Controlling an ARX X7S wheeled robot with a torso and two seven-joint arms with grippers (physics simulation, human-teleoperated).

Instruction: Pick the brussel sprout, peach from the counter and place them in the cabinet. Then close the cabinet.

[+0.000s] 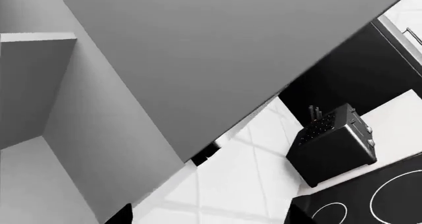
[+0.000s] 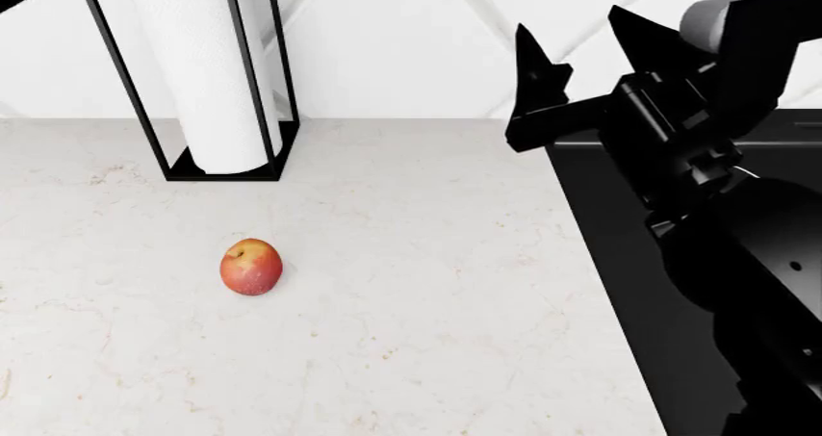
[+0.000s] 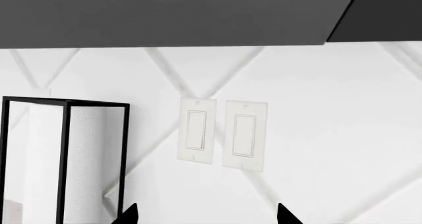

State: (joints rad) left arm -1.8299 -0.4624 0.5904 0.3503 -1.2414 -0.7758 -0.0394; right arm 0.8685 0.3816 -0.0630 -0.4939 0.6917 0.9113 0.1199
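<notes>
Peach point(image 2: 252, 267) on tabletop point(image 2: 424, 292), below and left of right gripper point(image 2: 578, 46), whose jaws stand apart, empty. Left gripper point(image 1: 207, 215) tips apart near cabinet interior. Sprout unseen; peach and door-closing remain.

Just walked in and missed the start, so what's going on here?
A two-armed robot is working at a kitchen counter. The peach sits alone on the marble, in front of a paper towel holder, with nothing touching it. The right claw is raised above the counter beside the stovetop, open and empty, facing the wall switches. The left wrist camera looks along a grey cabinet, with a toaster below. No brussel sprout is in view.
</notes>
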